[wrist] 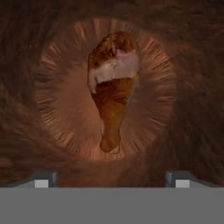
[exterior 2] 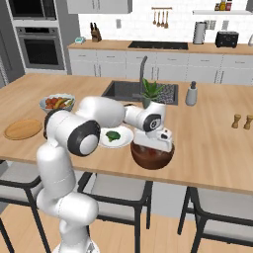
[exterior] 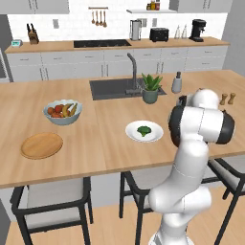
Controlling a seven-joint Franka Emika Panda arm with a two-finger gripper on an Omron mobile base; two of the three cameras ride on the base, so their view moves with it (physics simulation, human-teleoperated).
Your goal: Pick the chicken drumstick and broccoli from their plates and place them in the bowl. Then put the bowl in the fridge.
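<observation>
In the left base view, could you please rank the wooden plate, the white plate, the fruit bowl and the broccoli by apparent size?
1. Wooden plate, slightly the widest, though the nearest.
2. White plate and fruit bowl: too alike to separate.
3. Broccoli, clearly the smallest.

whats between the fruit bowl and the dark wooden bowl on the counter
The white plate carrying the broccoli lies between the fruit bowl and the dark wooden bowl, seen in the right base view.
</observation>
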